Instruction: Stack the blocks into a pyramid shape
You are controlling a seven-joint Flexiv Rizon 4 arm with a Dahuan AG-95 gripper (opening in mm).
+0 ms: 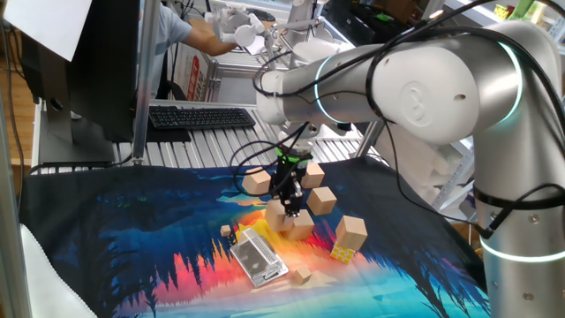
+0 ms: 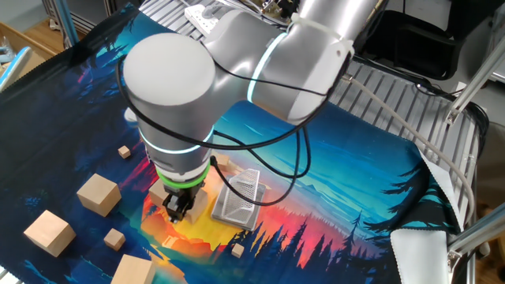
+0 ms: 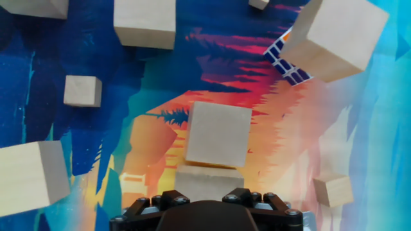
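Hand view shows the gripper point(image 3: 212, 204) pointing straight down, jaws part-open on a block point(image 3: 210, 178) hard against another block point(image 3: 218, 134) on the mat point(image 3: 160, 64), while remaining blocks lie scattered, so only the pyramid's base is begun

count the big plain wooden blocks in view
6 blocks, hand view: one at the tool, one just beyond it, one at left, two along the top edge, one atop the puzzle cube. The arm may hide more.
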